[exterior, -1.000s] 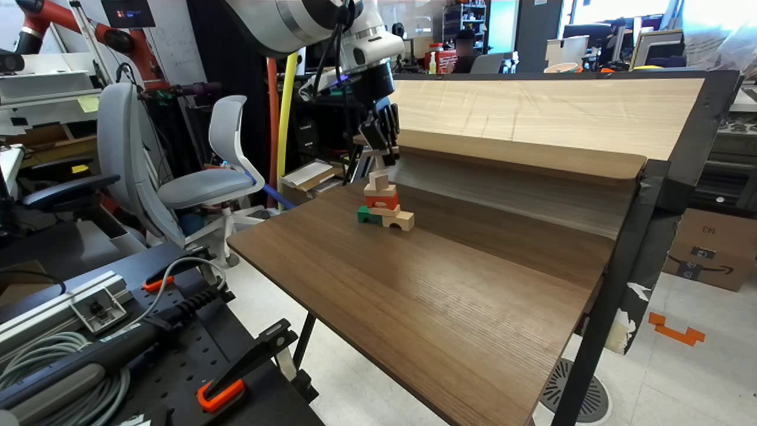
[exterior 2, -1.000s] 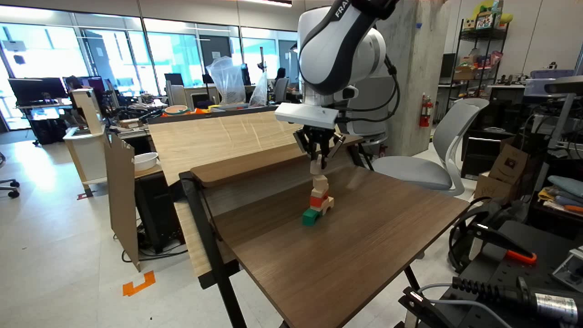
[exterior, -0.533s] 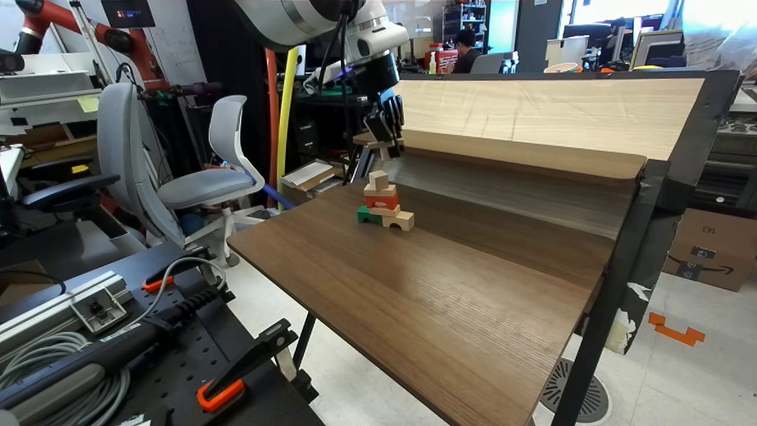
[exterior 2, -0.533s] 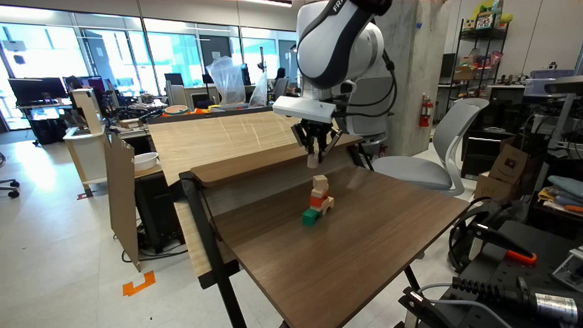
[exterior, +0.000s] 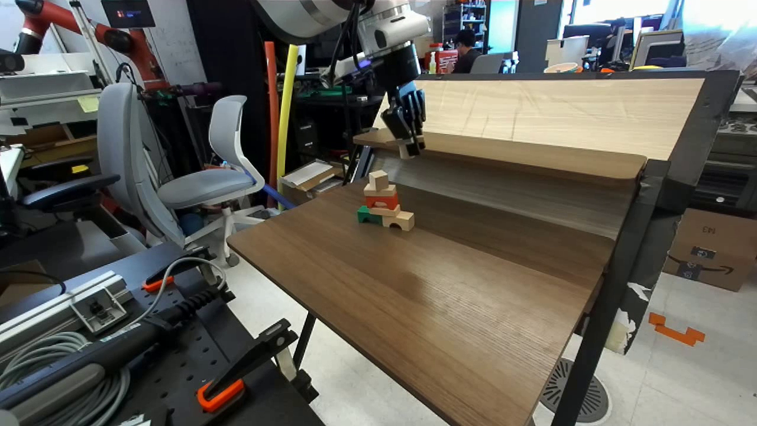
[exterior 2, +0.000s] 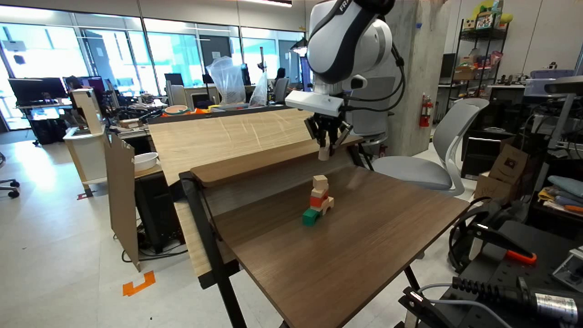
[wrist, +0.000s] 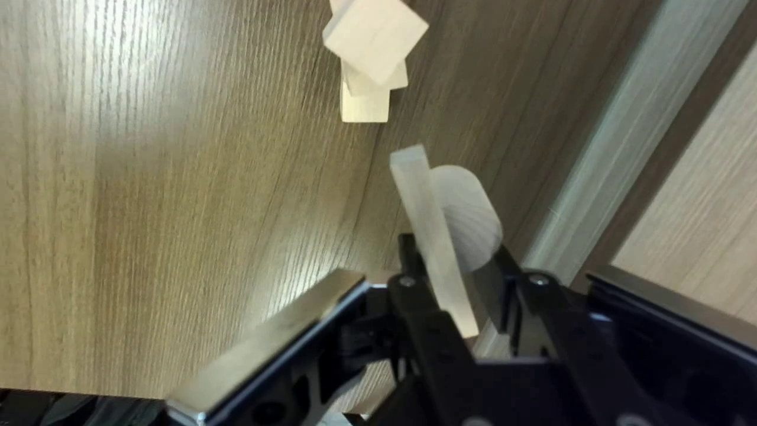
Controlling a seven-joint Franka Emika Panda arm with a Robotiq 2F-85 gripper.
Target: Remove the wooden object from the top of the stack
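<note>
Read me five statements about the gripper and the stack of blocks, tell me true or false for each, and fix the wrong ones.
1. The gripper holds a pale wooden object. True.

2. A pale block tops the stack. True.

3. The wooden object touches the stack. False: they are apart; in the wrist view, bare table shows between them.

4. No block in the stack is coloured. False: a red block sits in its middle.

5. The green block is at the foot of the stack. True.
</note>
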